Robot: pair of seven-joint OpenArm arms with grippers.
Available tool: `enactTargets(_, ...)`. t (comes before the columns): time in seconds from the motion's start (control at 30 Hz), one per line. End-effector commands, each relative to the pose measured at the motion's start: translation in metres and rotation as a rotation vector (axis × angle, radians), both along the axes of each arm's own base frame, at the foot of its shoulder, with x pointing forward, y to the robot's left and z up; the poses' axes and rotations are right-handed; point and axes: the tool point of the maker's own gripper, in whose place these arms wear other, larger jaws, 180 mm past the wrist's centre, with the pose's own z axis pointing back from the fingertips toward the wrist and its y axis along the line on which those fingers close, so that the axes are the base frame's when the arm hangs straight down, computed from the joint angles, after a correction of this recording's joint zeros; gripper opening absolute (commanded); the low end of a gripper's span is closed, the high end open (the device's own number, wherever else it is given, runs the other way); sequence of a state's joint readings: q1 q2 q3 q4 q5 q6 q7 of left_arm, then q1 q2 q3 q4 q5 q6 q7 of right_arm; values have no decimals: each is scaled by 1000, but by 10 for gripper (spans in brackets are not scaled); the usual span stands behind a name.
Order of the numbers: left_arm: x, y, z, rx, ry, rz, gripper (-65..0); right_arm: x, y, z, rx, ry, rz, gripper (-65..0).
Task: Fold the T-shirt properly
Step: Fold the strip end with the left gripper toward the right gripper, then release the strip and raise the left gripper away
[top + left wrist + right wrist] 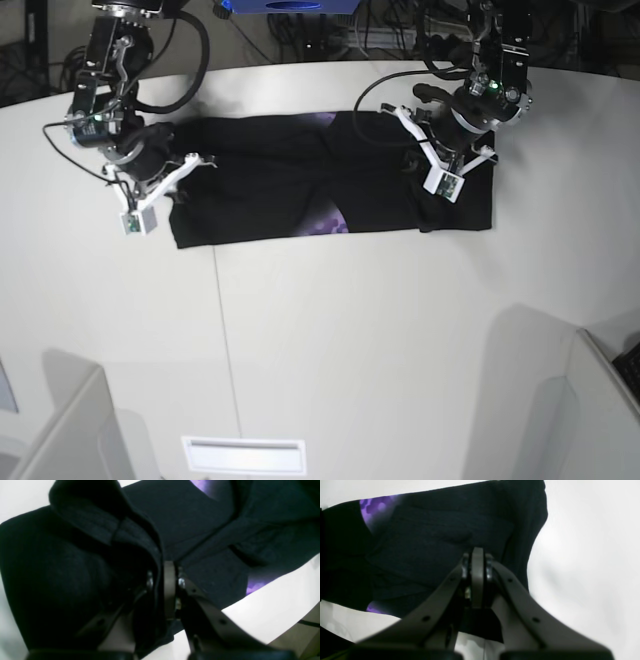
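shirt (270, 205): lay on the table (350, 340) as a long black band, sides already folded in, purple print showing at the seam.
axis: long axis ran left-right in the base view, between your two arms; I couldn't tell which end was the collar.
left gripper (163, 573): jaws pinched tight on a bunched fold of cloth near one end.
right gripper (477, 555): jaws closed to a sliver on the shirt edge at the other end.
why: you held both ends, probably to keep the band taut and square for the next fold.
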State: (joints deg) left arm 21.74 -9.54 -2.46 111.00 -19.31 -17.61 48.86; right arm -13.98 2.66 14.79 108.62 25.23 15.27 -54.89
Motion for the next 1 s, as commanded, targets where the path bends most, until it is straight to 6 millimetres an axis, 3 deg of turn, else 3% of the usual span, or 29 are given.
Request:
enactTargets(0.0,7,-1,10,-13,-39,4,-650,9,-1,11,3,-48,-4,-650)
enactTargets(0.8,6,-1,8,-12,-33,5,-650,7,-1,9,2,-41,-3,-650)
enactTargets(0.83,6,-1,8,-12,-33,5,-632,7,-1,9,2,-39,-3,-650)
enactTargets(0.97,7,-1,8,-12,-36,5,-423,7,-1,9,2,-39,-3,-650)
